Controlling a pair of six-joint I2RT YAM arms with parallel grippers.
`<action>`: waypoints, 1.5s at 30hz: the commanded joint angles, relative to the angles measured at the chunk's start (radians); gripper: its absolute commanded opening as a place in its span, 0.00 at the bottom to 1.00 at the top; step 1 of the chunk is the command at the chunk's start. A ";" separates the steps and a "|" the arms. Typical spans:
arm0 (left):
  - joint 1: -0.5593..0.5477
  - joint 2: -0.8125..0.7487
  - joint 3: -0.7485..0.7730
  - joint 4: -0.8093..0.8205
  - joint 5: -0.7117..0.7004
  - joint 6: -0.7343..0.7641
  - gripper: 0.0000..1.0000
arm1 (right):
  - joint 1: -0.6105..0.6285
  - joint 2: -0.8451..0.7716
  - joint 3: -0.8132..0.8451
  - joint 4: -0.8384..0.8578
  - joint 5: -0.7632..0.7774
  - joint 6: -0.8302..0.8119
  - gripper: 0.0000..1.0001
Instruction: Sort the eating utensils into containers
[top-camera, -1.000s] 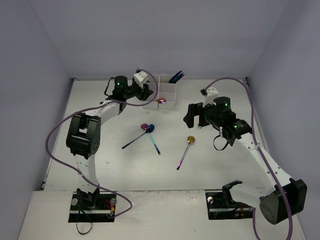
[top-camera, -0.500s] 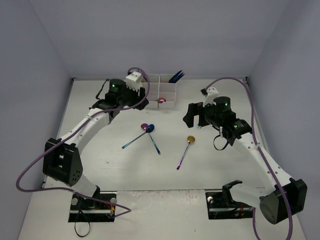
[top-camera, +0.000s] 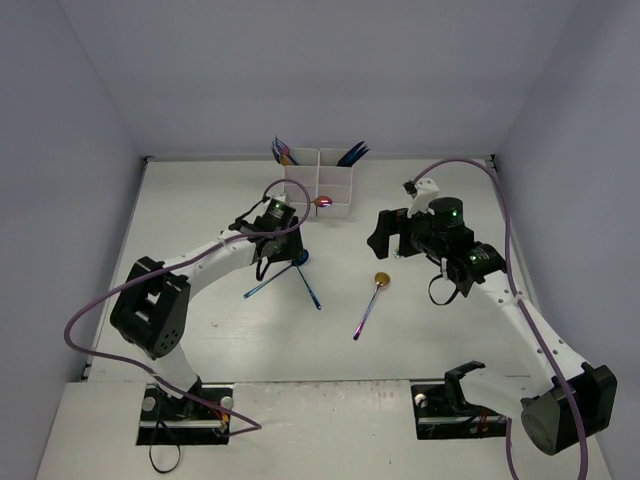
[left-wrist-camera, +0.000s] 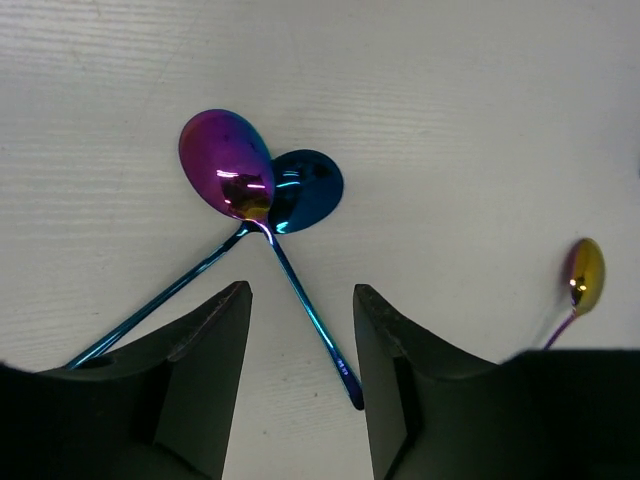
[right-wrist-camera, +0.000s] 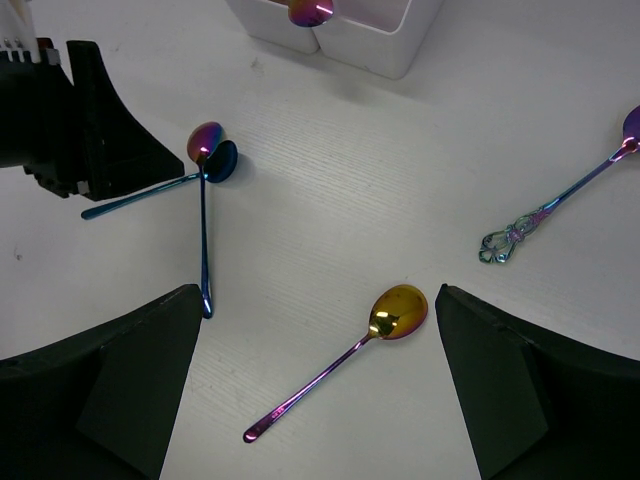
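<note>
We are hovering our left gripper (left-wrist-camera: 300, 295), jaws parted and empty, over the purple spoon (left-wrist-camera: 225, 160) and blue spoon (left-wrist-camera: 308, 188), which are lying crossed near the containers (top-camera: 340, 185). Our right gripper (right-wrist-camera: 318, 295) is hanging wide open above the gold spoon (right-wrist-camera: 398, 312), with open table (top-camera: 420, 330) on every side.

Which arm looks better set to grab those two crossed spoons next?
The left arm. Its jaws hang open directly above the purple spoon and blue spoon. The right arm has open jaws too, but sits off to the side, nearer the gold spoon.
</note>
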 joint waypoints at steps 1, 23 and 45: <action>-0.005 0.024 0.052 -0.009 -0.066 -0.079 0.41 | 0.001 -0.047 -0.006 0.044 0.006 0.007 1.00; -0.011 0.173 0.110 0.001 -0.079 -0.122 0.24 | -0.001 -0.113 -0.062 0.043 0.008 0.015 1.00; -0.007 0.232 0.153 -0.031 -0.108 -0.120 0.17 | -0.001 -0.116 -0.074 0.041 0.008 0.018 1.00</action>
